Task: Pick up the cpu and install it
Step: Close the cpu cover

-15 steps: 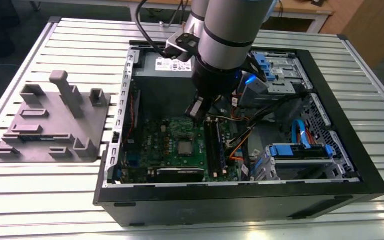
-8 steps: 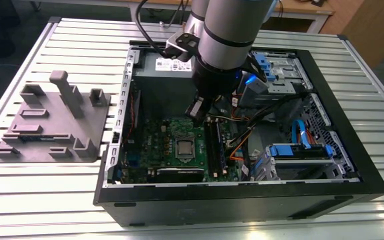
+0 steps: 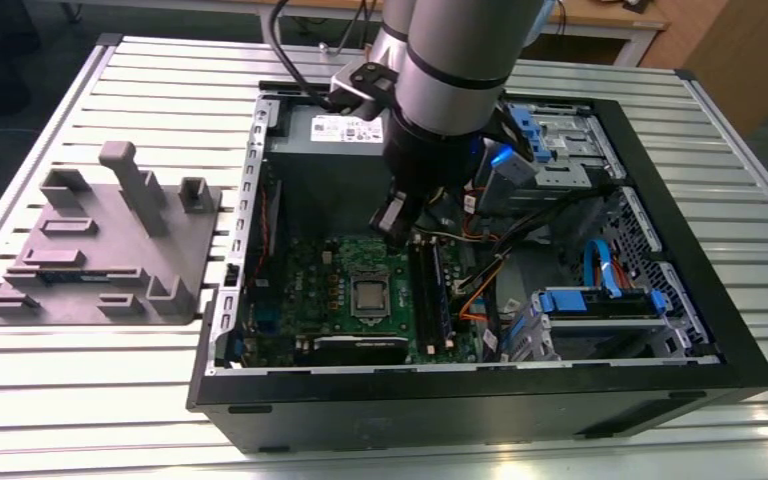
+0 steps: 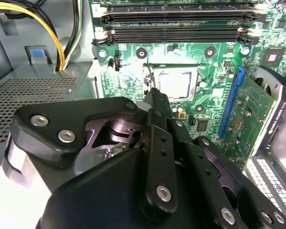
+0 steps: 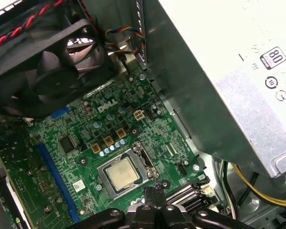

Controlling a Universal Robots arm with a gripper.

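Note:
The cpu (image 3: pixel 369 293) is a small silver square lying flat in its socket on the green motherboard (image 3: pixel 317 300) inside the open computer case. In both wrist views it sits in the metal socket frame, cpu (image 4: pixel 175 82) and cpu (image 5: pixel 122 172). My gripper (image 3: pixel 391 230) hangs above the board, just off the socket's edge toward the memory slots. Its black fingers (image 4: pixel 155 102) come together to a narrow tip, shut with nothing between them. In the first wrist view the gripper (image 5: pixel 155 191) tip stands next to the socket, apart from the chip.
A grey power supply (image 3: pixel 337 130) with a white label fills the case's far end. A black fan (image 5: pixel 52 71), memory slots (image 4: pixel 181 28), an expansion card (image 4: pixel 267 109), yellow cables (image 4: pixel 47 28) and blue drive bays (image 3: pixel 598 300) crowd the case. A grey fixture plate (image 3: pixel 104 250) lies at the exterior view's left.

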